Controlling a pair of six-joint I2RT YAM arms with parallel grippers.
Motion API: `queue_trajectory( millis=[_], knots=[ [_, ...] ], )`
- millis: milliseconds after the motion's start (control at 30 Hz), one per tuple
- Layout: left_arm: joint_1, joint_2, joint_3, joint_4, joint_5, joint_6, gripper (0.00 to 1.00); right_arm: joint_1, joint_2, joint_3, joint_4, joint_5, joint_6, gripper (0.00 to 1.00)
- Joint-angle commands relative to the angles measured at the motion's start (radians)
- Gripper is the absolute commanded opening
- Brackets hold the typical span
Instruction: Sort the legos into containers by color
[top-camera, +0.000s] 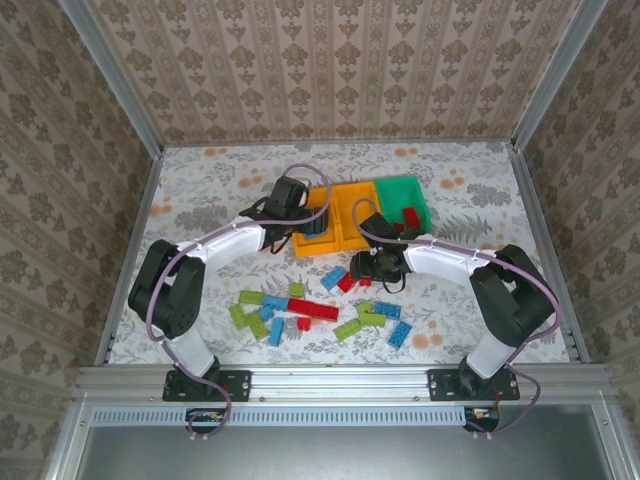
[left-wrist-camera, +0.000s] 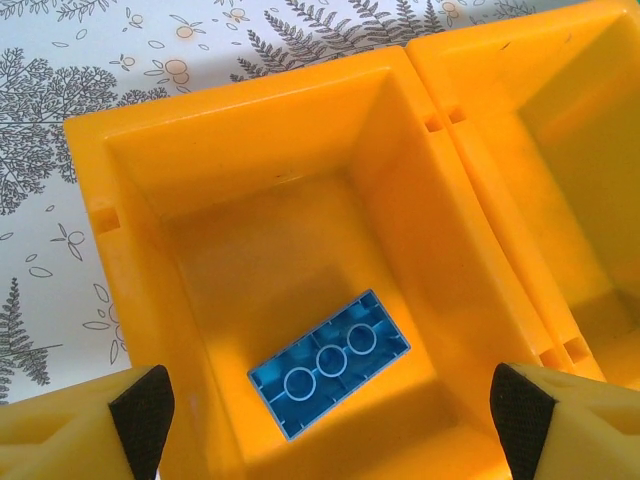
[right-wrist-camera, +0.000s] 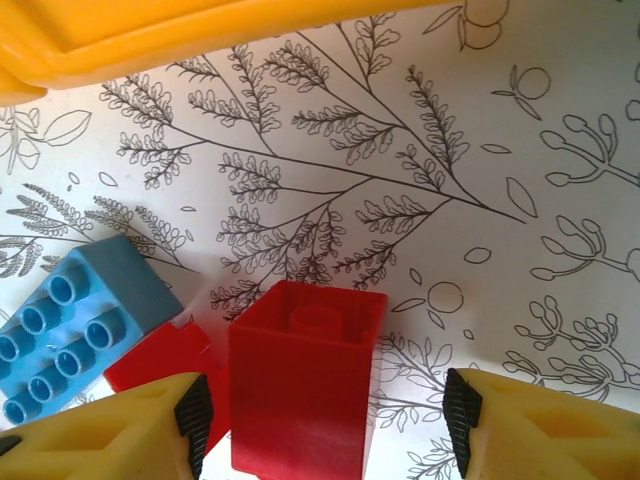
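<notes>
My right gripper (right-wrist-camera: 328, 412) hangs low over the table (right-wrist-camera: 520, 200), with its jaws apart on both sides of a red brick (right-wrist-camera: 305, 375). A gap shows at the right finger, so I judge that I do not grasp it yet. To do this step well, I should centre the brick between the pads and close on its flat sides. A lower red piece (right-wrist-camera: 150, 360) seems to touch it on the left, and a blue neighbour (right-wrist-camera: 75, 315) lies just beside that, so I must take care not to pinch them too. After that I think a straight lift is best, then a carry to the green bin (top-camera: 400, 187), where other red bricks (top-camera: 410, 217) lie.

My left gripper (left-wrist-camera: 332, 420) is released and empty above the left orange bin (left-wrist-camera: 250, 130). One blue brick (left-wrist-camera: 328, 365) lies on the floor of this bin, its hollow underside up, as it seems. The middle orange bin (left-wrist-camera: 560, 200) has no brick in the part I can see. Many loose legos (top-camera: 310, 310) lie on the table near my bases.
</notes>
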Motion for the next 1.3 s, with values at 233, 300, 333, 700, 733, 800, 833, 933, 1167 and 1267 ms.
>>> queue_trajectory(
  millis=[233, 300, 333, 700, 733, 800, 833, 933, 1167, 1267],
  knots=[
    [-0.011, -0.041, -0.026, 0.023, -0.017, 0.016, 0.86, 0.003, 0.032, 0.026, -0.03, 0.051, 0.016, 0.58],
    [-0.013, -0.044, -0.03, 0.023, -0.019, 0.014, 0.86, 0.002, 0.037, 0.028, -0.038, 0.062, 0.014, 0.52],
    [-0.013, -0.045, -0.03, 0.023, -0.02, 0.014, 0.86, 0.001, 0.038, 0.029, -0.042, 0.066, 0.012, 0.49],
    [-0.025, -0.069, -0.049, 0.019, -0.037, 0.03, 0.86, -0.047, -0.09, 0.023, -0.08, 0.119, -0.031, 0.26],
    [-0.029, -0.072, -0.053, 0.021, -0.038, 0.039, 0.86, -0.069, -0.113, 0.021, -0.078, 0.119, -0.037, 0.26],
    [-0.037, -0.079, -0.057, 0.025, -0.035, 0.062, 0.86, -0.118, -0.149, 0.023, -0.073, 0.115, -0.054, 0.25],
    [-0.045, -0.083, -0.064, 0.033, -0.025, 0.081, 0.86, -0.151, -0.165, 0.031, -0.072, 0.111, -0.066, 0.25],
    [-0.075, -0.093, -0.076, 0.049, 0.012, 0.154, 0.87, -0.232, -0.184, 0.079, -0.082, 0.116, -0.115, 0.25],
    [-0.155, -0.08, -0.07, 0.015, 0.154, 0.31, 0.86, -0.362, -0.021, 0.273, -0.099, 0.138, -0.236, 0.25],
    [-0.186, -0.077, -0.073, -0.016, 0.197, 0.351, 0.84, -0.387, 0.067, 0.348, -0.099, 0.149, -0.261, 0.26]
  ],
)
